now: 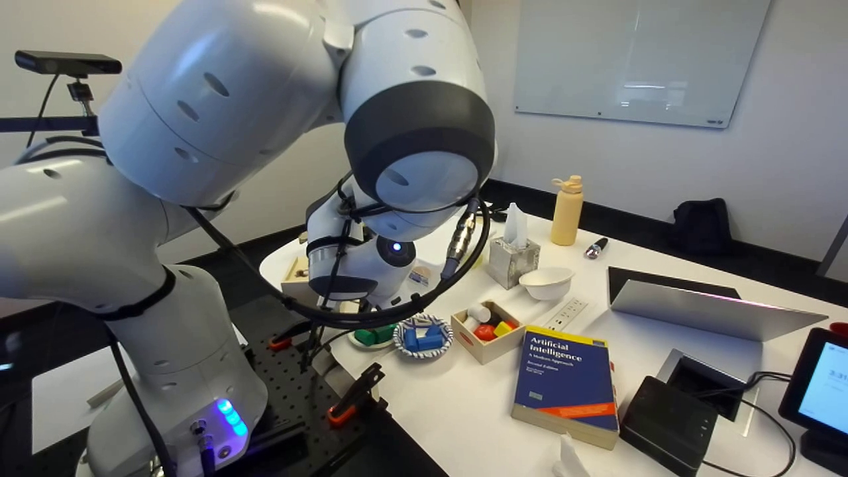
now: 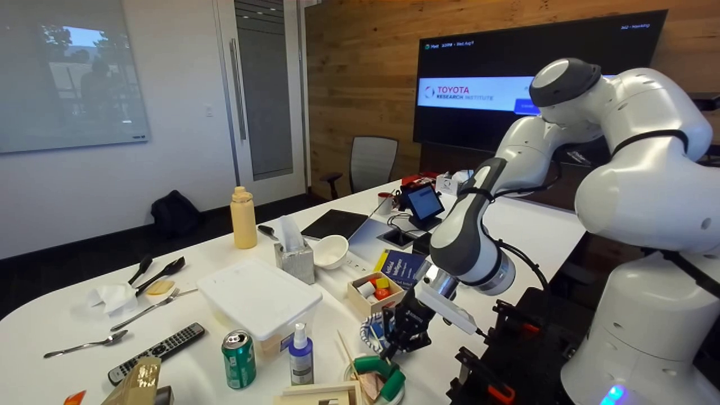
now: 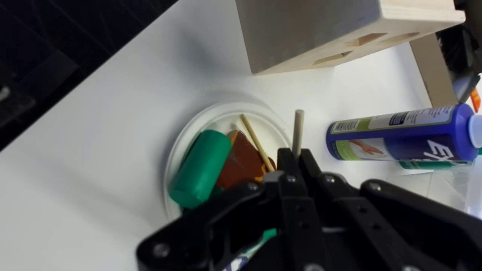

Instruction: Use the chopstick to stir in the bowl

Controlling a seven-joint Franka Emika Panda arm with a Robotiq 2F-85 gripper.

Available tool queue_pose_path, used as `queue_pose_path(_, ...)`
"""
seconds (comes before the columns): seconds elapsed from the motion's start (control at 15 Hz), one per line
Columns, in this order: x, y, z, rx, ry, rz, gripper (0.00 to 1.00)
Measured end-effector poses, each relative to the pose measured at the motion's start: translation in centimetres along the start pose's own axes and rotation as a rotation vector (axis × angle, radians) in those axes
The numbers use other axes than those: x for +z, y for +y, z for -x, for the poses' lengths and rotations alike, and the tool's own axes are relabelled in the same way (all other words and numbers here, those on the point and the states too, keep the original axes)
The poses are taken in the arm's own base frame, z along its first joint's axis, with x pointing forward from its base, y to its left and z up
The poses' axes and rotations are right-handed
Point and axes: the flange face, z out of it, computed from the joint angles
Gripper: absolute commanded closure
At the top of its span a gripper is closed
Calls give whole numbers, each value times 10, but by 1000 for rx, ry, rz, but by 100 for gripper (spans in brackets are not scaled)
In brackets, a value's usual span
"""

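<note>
- Gripper [image 3: 297,153]: fingertips pinched together on a chopstick [image 3: 298,128], whose pale, blunt end pokes out past them in the wrist view.
- White bowl [image 3: 269,130]: near the gripper, on the table [image 3: 124,162]; the held chopstick's end shows beside its rim, though from this angle it is hard to judge whether it hangs over or just outside.
- Contents of that bowl: green blocks [image 3: 200,167], a reddish-brown piece [image 3: 241,162] and a second thin stick [image 3: 256,141] lying aslant.
- Striped bowl [image 1: 424,353]: just beside the white one, with blue blocks [image 1: 429,342] in it.
- Wooden tray [image 1: 500,348]: next along, bearing red, yellow and white pieces [image 1: 485,331].
- Wooden box [image 3: 312,41] with cut-out holes: near the white bowl.
- Blue pump bottle [image 2: 301,360]: upright, between a green can [image 2: 238,360] and the white bowl in an exterior view.
- Blue book [image 1: 566,371]: flat, past the tray.
</note>
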Motion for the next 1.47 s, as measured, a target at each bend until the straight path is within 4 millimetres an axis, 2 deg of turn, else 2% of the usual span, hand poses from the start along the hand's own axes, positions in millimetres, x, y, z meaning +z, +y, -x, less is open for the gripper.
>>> queue_pose_path(0.4, 25, 2, 25, 39, -71, -33, 99)
queue_pose_path(0.53, 28, 4, 26, 61, -77, -38, 99)
queue_pose_path(1.07, -20, 12, -23, 166, 101, 23, 99)
queue_pose_path(1.2, -24, 9, -26, 159, 119, 36, 99)
queue_pose_path(1.47, -20, -2, -19, 121, 104, 35, 99)
